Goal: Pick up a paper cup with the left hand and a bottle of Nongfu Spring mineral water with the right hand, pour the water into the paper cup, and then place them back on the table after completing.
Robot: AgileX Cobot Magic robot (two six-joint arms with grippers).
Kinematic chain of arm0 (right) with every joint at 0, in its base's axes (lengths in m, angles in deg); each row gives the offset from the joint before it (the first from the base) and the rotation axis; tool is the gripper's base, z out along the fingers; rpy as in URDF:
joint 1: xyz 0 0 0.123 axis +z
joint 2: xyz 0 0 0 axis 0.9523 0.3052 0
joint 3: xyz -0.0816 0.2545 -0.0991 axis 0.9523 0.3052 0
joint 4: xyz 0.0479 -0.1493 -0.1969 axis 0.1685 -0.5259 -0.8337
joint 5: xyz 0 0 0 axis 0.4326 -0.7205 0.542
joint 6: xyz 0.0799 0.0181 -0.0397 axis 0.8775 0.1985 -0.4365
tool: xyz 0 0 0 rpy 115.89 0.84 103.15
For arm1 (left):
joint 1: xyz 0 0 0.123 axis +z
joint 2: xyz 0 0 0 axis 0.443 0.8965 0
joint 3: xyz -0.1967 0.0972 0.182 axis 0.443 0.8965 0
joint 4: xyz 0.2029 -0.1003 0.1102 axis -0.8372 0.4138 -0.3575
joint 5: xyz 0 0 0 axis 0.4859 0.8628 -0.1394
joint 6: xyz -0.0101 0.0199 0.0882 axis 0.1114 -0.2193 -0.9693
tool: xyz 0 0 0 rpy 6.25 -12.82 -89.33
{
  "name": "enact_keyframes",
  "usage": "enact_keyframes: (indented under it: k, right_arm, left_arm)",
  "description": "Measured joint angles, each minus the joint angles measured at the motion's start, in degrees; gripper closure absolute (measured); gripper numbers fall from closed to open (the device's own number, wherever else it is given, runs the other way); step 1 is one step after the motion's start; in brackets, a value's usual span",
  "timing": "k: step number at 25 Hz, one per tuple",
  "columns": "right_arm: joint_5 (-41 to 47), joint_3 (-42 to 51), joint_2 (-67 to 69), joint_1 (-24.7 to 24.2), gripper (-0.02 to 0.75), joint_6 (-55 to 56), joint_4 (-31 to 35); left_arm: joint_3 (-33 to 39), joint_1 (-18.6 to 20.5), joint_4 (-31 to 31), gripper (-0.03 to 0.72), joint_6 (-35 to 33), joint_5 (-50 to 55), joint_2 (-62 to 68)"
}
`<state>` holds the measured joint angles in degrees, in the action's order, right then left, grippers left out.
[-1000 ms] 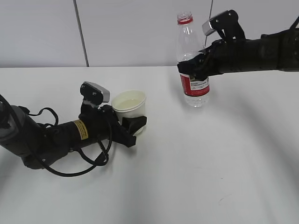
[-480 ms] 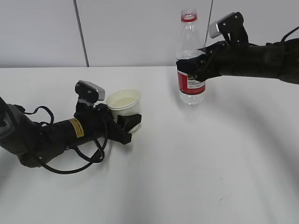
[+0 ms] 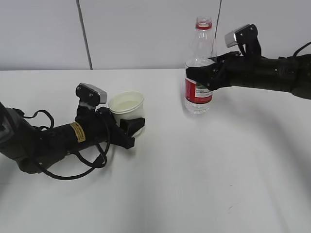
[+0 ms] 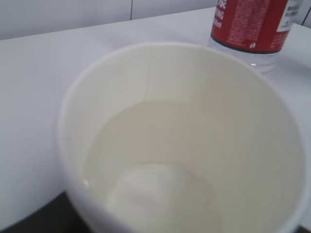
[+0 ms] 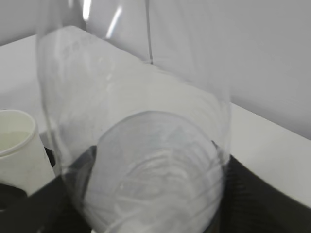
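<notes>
A white paper cup [image 3: 127,104] stands upright at the left, with my left gripper [image 3: 130,127] shut around its lower wall. In the left wrist view the paper cup [image 4: 180,141] fills the frame and holds clear water [image 4: 160,160]. The Nongfu Spring bottle [image 3: 198,80] has a red label and an uncapped neck. It is nearly upright at the back right, its base close to the table [image 3: 194,174]. My right gripper [image 3: 203,77] is shut on the bottle's middle. The right wrist view looks through the clear bottle [image 5: 146,160], with black fingers [image 5: 262,199] on both sides.
The left arm with its loose black cables [image 3: 73,167] lies low along the table's left side. A pale wall with a vertical seam [image 3: 83,34] stands behind the table. The right arm [image 3: 277,73] reaches in from the right edge.
The left gripper has drawn the cup a little to the left. The right gripper has swung the bottle's neck to the right, bringing the bottle upright.
</notes>
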<state>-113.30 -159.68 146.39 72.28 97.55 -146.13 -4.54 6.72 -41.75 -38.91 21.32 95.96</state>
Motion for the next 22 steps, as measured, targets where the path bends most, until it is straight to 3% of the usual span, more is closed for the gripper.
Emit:
enact_keyframes:
  k: [22]
  right_arm:
    - [-8.0, 0.0, 2.9, -0.8, 0.267, -3.4, 0.7]
  left_arm:
    - [0.0, 9.0, 0.4, 0.307, -0.6, 0.2, -0.6]
